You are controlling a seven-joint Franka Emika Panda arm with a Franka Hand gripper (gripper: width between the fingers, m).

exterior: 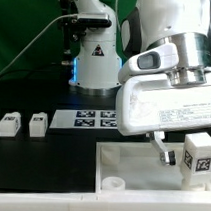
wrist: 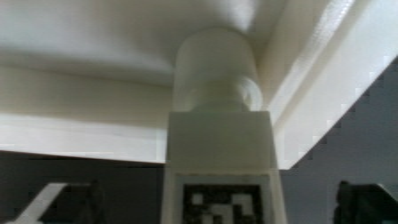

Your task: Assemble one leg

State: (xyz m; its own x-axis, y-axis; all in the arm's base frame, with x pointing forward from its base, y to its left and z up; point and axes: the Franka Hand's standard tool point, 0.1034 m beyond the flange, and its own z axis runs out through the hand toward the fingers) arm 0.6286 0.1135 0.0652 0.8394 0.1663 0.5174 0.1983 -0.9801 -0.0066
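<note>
A white leg with a black-and-white tag stands upright over the right part of the white square plate. My gripper is around it. In the wrist view the leg fills the middle, tag toward the camera, its rounded end against the plate. My gripper is open: both dark fingers stand off the leg's sides with dark gaps between. Two more legs sit on the black table at the exterior view's left.
The marker board lies flat on the table behind the plate. The robot's white base stands at the back. A small round white part sits on the plate's near-left area. The plate has a raised rim.
</note>
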